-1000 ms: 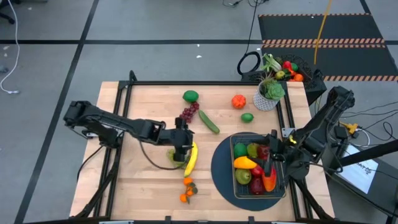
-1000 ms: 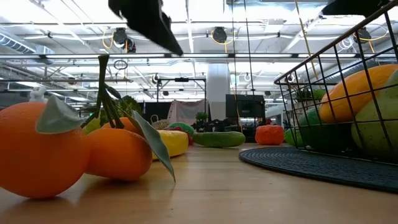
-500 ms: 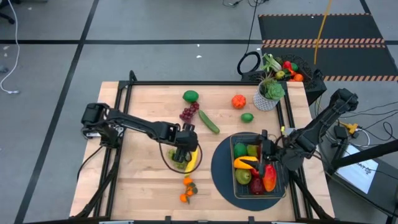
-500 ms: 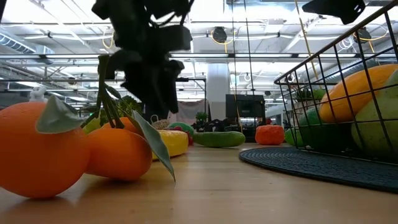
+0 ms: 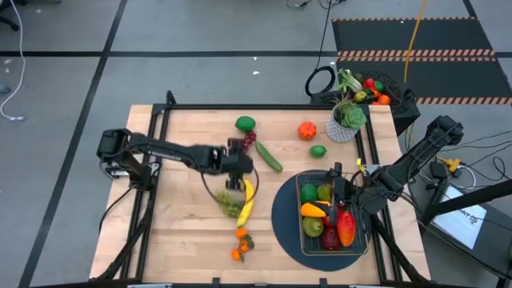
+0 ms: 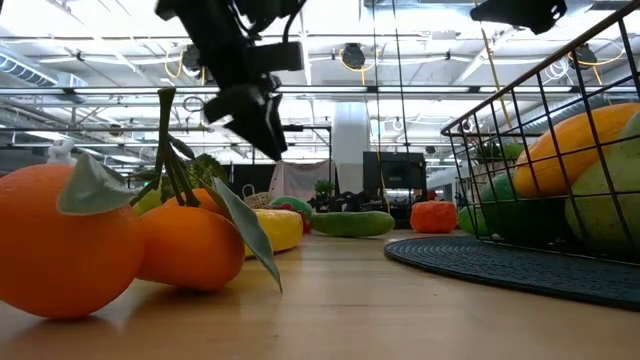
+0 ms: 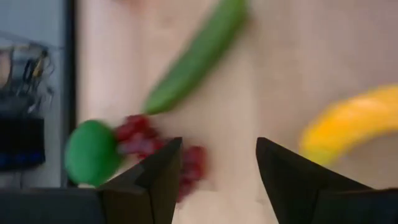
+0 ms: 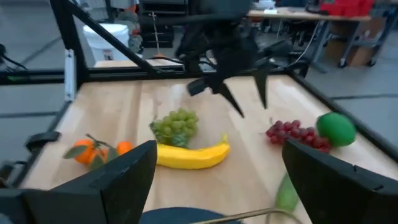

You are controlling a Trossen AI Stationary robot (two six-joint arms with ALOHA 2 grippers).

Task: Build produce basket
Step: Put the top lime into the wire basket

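Your left gripper [image 5: 240, 164] hovers parted and empty above the red grapes [image 5: 243, 142], with the banana [image 5: 246, 204] and green grapes [image 5: 230, 201] nearby. Your right gripper [image 5: 336, 192], jaws wide and empty, hangs over the basket [image 5: 299, 186].

Bare wood across the table's [image 5: 172, 232] left side and lower left of the high view. Centre crowded: banana [image 5: 247, 202], green grapes [image 5: 230, 203], oranges [image 5: 240, 244], with left gripper [image 5: 240, 164] raised over them beside red grapes [image 5: 243, 144] and cucumber [image 5: 269, 156]. Lower right blocked by filled basket [image 5: 365, 232] and right gripper [image 5: 336, 190].
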